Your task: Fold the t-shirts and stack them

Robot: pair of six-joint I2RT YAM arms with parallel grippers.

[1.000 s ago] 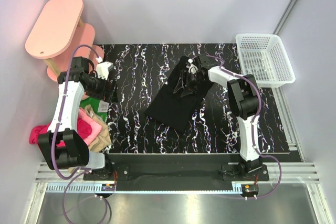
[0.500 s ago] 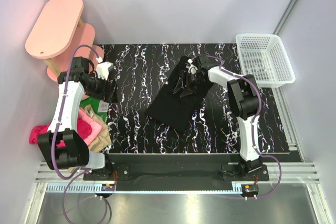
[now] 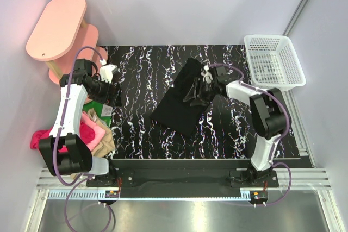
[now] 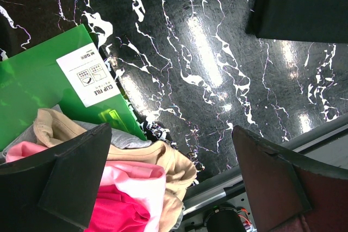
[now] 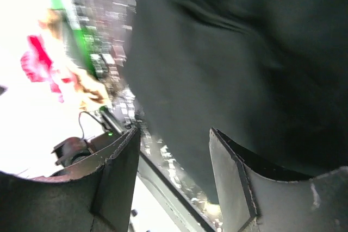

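a white basket point(image 3: 274, 61) sits right of the table point(image 3: 136, 123) and a pink stool point(image 3: 60, 25) left; a green packet point(image 4: 38, 85) lies partly under the heaped tees point(image 4: 136, 186). the right arm's elbow has swung outward. left gripper point(image 4: 171, 134) gapes empty over that heap; right gripper point(image 5: 174, 131) — jaws apart — sits at the black t-shirt point(image 3: 179, 107), mid-table.

The only print that can be read is on the white label point(image 4: 89, 81) of the green packet point(image 4: 32, 93) at the left of the bench point(image 4: 206, 52). It says "CLIP FILE" in black capitals, upside down in the left wrist view. A smaller line beside it begins with "M"; the rest is too small to read.
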